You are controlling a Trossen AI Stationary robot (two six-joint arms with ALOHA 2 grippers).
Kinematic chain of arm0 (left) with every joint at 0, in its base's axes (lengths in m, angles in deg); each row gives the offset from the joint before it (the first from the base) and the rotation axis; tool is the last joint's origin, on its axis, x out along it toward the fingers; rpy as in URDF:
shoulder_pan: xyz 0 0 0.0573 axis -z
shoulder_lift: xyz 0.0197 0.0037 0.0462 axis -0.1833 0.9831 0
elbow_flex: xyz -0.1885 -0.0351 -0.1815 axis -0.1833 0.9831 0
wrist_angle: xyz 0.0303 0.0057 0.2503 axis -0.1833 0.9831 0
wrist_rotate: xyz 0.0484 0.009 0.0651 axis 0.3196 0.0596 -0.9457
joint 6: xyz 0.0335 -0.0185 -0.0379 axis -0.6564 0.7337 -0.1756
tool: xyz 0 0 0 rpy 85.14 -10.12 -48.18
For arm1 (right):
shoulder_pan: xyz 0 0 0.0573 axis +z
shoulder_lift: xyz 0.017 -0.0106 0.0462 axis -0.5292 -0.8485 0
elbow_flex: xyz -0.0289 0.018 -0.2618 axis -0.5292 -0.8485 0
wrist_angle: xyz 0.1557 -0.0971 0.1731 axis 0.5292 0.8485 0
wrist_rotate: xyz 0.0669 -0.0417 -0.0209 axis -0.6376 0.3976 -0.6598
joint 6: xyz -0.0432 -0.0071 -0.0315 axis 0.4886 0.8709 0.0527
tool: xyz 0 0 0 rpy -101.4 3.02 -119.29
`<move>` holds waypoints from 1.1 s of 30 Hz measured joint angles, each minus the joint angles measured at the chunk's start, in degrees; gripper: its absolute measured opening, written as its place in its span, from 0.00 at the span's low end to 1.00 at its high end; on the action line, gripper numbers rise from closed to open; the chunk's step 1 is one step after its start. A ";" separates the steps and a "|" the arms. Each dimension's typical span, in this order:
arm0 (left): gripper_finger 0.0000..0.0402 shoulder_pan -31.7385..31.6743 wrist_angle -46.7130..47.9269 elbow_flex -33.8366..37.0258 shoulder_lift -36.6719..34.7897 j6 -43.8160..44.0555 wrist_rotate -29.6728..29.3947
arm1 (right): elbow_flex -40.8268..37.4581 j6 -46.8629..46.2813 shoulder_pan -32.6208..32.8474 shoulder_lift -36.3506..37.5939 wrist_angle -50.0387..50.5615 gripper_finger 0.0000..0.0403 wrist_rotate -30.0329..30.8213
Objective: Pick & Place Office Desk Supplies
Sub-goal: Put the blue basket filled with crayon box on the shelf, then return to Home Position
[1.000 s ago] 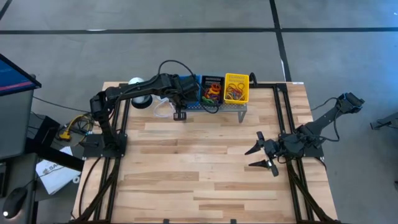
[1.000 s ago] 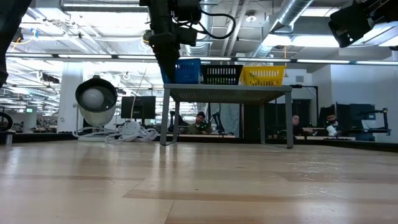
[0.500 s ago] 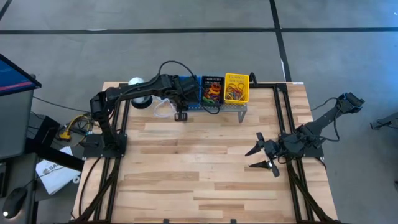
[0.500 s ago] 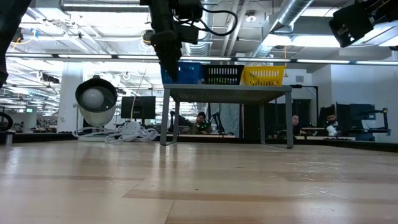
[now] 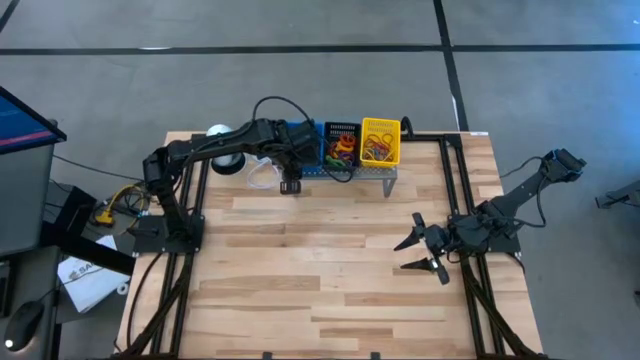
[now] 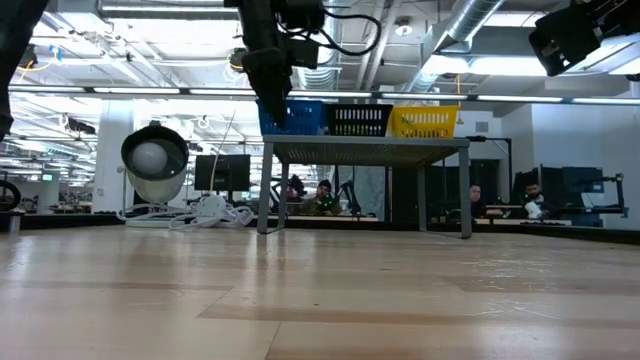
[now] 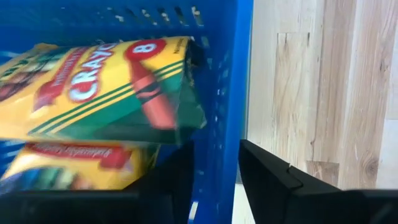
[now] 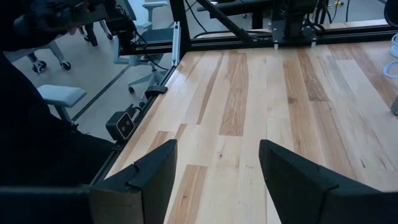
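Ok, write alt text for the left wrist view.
Two yellow crayon boxes lie stacked inside a blue bin. The left gripper has its dark jaws open astride the bin's wall, one inside and one outside, with the wooden table alongside.

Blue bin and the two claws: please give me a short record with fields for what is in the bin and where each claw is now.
blue bin: on the grey stand, beside the black bin
contents: two yellow crayon boxes
left claw: at the blue bin's wall, one finger inside, one outside, holding nothing
right claw: open, empty, over bare table at the right side
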 joint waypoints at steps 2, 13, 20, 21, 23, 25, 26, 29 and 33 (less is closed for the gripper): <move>0.31 -0.05 -0.06 -0.09 -0.68 0.03 -0.06 | 0.00 0.00 0.00 -0.01 0.00 0.55 -0.01; 0.36 -0.07 -0.95 -0.07 -7.02 1.09 0.55 | 0.00 0.06 -0.01 0.00 -0.14 0.55 0.00; 0.38 0.40 -2.74 -0.04 -12.13 2.77 5.17 | 2.47 4.30 -0.05 1.26 -3.26 0.55 0.00; 0.38 0.39 -2.90 -0.02 -13.07 2.95 5.26 | 3.39 4.79 -0.20 1.75 -3.26 0.55 0.00; 0.38 0.39 -3.51 -0.02 -15.51 3.97 6.47 | 5.82 5.05 -0.67 2.80 -1.67 0.55 0.00; 0.38 0.39 -4.14 -0.02 -18.34 5.70 8.64 | 8.62 5.01 -1.26 4.22 1.37 0.55 0.08; 0.38 0.24 -4.29 -0.02 -19.87 6.77 9.90 | 9.91 5.00 -1.49 5.04 2.95 0.55 0.12; 0.38 0.18 -7.09 0.67 -25.06 10.62 13.28 | 13.16 4.34 -1.70 8.48 9.22 0.55 0.22; 0.38 0.32 -14.31 5.59 -33.81 15.92 19.67 | 14.38 2.57 -1.68 16.21 16.75 0.55 0.61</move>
